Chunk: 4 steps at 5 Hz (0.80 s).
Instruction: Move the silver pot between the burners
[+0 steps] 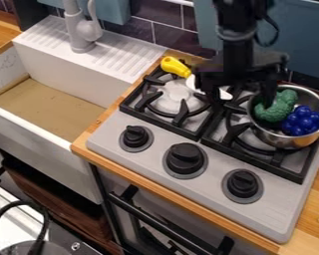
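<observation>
Pot [292, 142], silver and holding broccoli [275, 110] and blue grapes [302, 121], sits on the stove's [212, 182] right-hand burner. Over the back of the stove hangs the gripper [245, 94], its fingers well spread, with nothing seen held between them. Best to pinch the pot's rim on the side facing the stove's middle, clear of the broccoli, then lift just above the stove's grates, level so nothing spills, and lower it gently at the stove's centre. Watch the yellow-handled spatula [174, 66] at the stove's back; the pot could knock it.
</observation>
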Motion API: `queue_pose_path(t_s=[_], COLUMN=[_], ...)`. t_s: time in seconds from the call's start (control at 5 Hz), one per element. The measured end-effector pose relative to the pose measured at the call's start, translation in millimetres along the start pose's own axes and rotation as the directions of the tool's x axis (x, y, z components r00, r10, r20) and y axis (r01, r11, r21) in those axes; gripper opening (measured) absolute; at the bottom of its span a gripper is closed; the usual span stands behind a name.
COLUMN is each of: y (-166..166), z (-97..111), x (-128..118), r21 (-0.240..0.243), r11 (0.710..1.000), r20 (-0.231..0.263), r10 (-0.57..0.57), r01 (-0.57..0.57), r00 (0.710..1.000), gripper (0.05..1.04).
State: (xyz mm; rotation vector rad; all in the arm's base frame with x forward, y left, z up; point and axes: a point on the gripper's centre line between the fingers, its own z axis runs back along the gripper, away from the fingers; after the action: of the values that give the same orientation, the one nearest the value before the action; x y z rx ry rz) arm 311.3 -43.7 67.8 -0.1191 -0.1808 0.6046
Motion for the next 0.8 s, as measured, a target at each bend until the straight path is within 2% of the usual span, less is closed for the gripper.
queue_pose_path(t_s=[0.2, 0.4, 0.6, 0.8], y=[-4.3, -6.9, -1.9, -4.4], z=[-5.4, -6.7, -14.5, -17.0], x=[-1.2, -1.0, -9.1, -11.8], r21=[-0.019, -0.027, 0.017, 0.03], r11=[0.996, 0.993, 0.995, 0.997], r20=[0.044, 0.052, -0.003, -0.047], r10=[0.085, 0.116, 0.099, 0.066], r01=[-0.084, -0.115, -0.099, -0.065], r00=[0.995, 0.992, 0.995, 0.997], gripper=[0.998, 0.998, 0.998, 0.998])
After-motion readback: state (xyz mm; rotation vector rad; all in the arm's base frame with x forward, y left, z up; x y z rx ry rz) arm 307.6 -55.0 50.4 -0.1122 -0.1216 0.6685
